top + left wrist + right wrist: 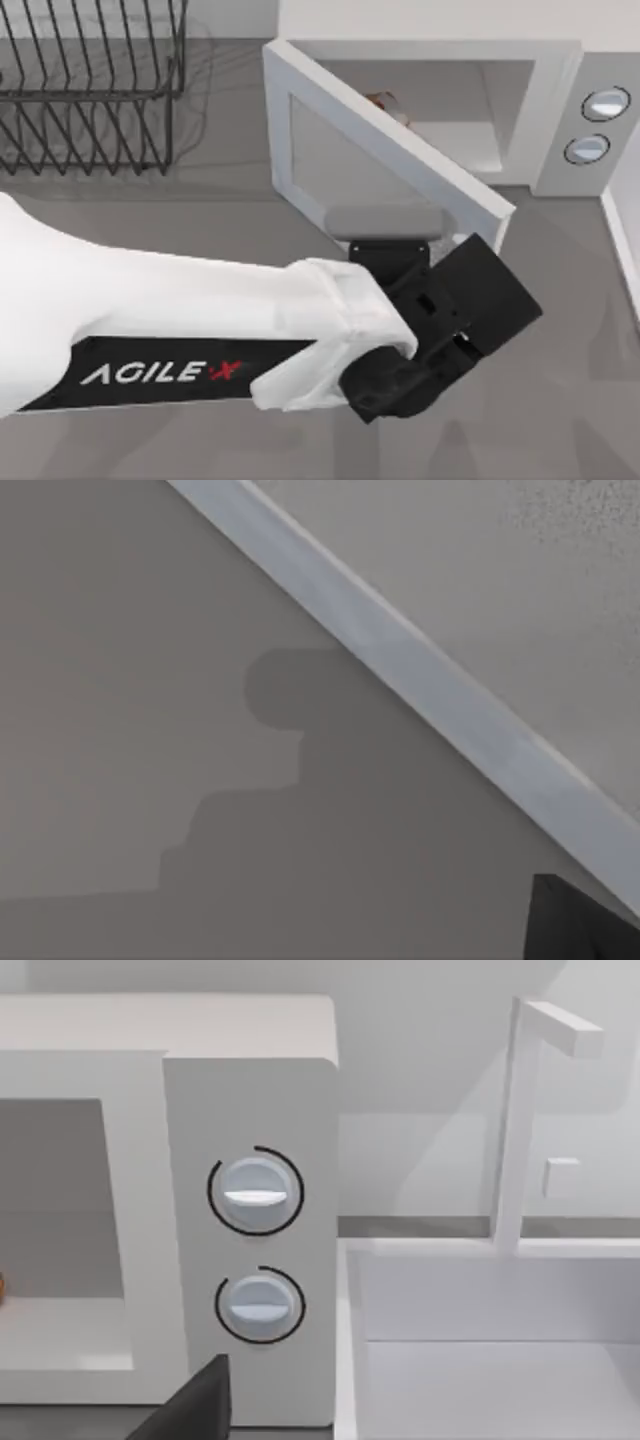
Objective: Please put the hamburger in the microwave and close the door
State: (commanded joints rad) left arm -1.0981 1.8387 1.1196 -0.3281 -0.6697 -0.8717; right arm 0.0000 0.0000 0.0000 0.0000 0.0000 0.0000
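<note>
One stiff, light-swinging door (385, 150), half open, wants a push near its handle (388, 218); whether the left gripper (440, 320) is clenched, I cannot tell.

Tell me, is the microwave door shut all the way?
No, half open. The door slants out from the microwave, leaving a gap. The left gripper sits against its handle.

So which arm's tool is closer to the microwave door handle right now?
Left. Its tool sits right at the door handle. The right arm's camera looks at the microwave knobs from farther off.
</note>
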